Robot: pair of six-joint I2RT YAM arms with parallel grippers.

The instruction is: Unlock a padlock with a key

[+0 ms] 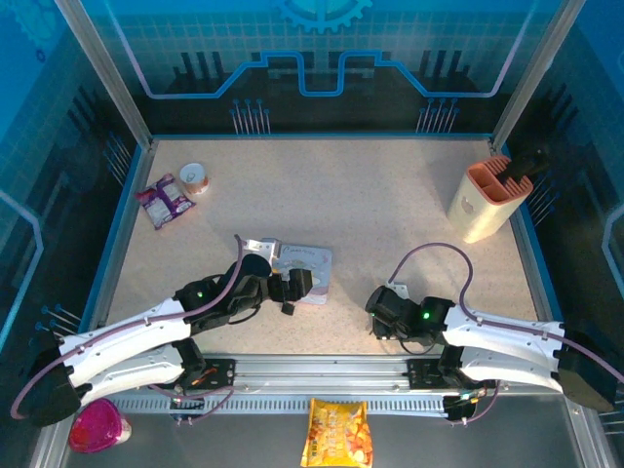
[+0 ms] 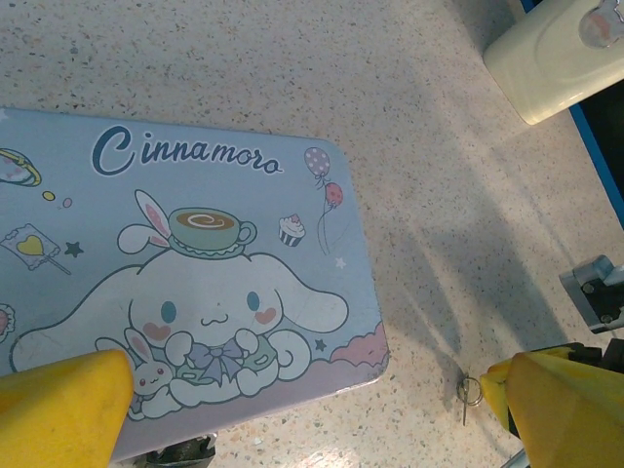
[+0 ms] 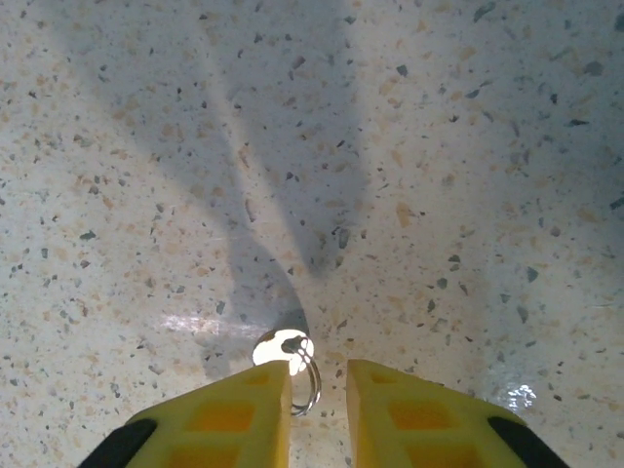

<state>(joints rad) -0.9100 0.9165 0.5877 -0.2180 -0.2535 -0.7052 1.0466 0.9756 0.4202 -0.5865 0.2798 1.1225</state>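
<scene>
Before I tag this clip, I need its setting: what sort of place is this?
Probably a robot data-collection booth: blue circuit-patterned walls, aluminium corner posts, and two arms mounted side by side at the near edge.

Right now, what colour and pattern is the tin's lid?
Pale blue tin with a white cartoon puppy print; clearest in the left wrist view.

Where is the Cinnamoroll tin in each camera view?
Top external: the tin lies mid-table, at the left hand.
Left wrist: it covers the left half, behind that hand's yellow fingers.
Right wrist: this camera faces the key by the right hand.
Shared landmark: the speckled table.
</scene>
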